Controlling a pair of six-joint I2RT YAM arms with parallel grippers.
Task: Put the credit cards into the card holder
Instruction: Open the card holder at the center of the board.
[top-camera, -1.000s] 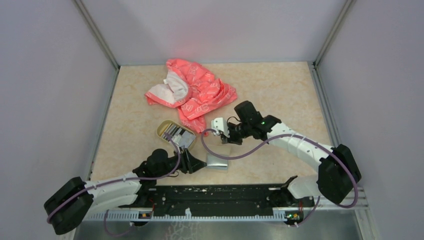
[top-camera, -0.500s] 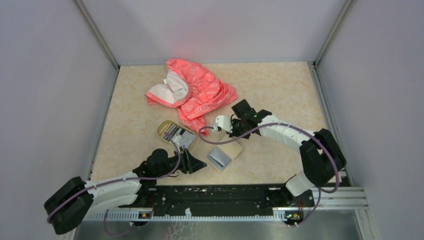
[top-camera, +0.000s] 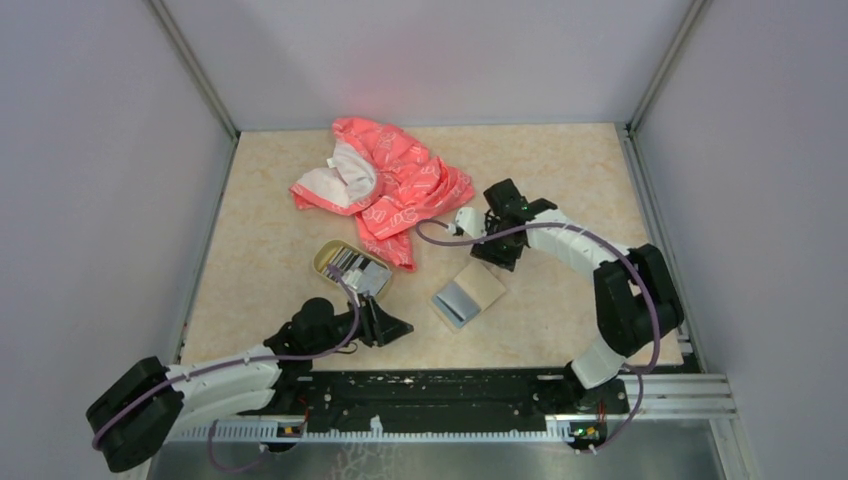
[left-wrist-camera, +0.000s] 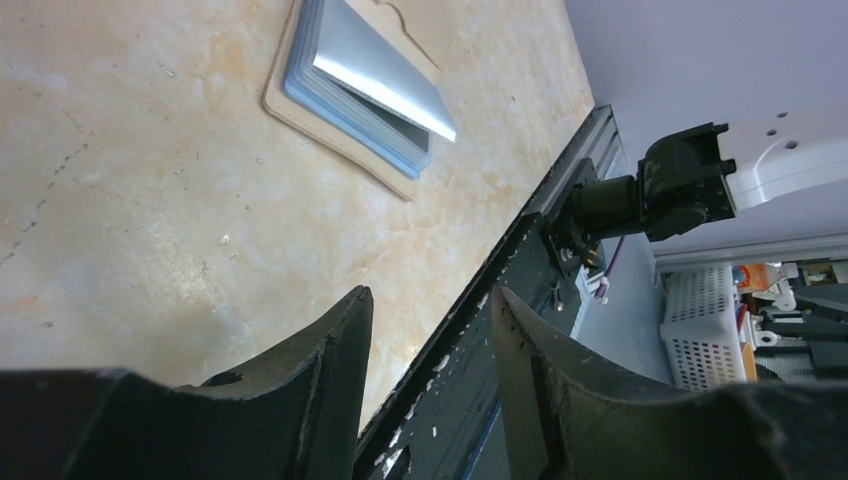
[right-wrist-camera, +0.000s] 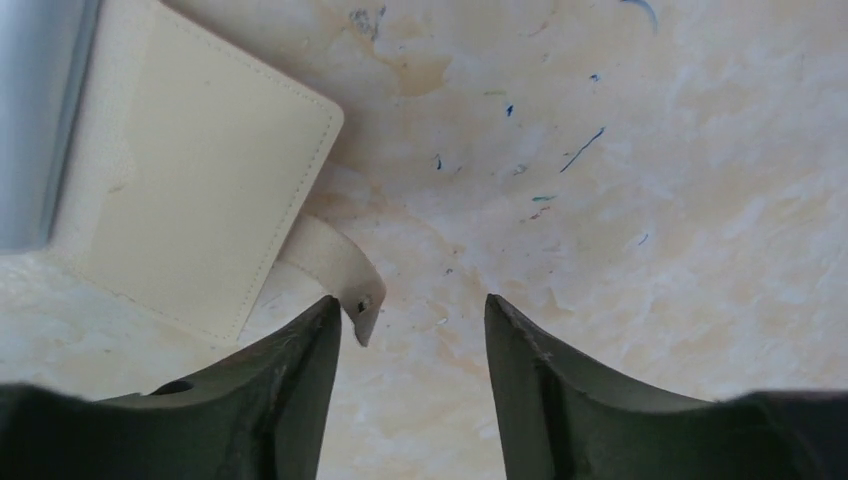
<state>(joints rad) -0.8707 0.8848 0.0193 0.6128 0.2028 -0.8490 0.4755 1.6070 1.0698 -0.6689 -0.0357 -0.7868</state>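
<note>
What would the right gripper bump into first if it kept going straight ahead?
Probably the bare table top. The right gripper points down at it, jaws open. The strap of the card holder lies beside one finger, so it might brush that.

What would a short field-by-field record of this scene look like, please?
card holder: lying open on the table
credit cards: in the oval dish
left gripper: open, empty, beside the holder, not touching it
right gripper: open, at the holder's strap tab, not gripping it
pink cloth: crumpled behind the dish
</note>
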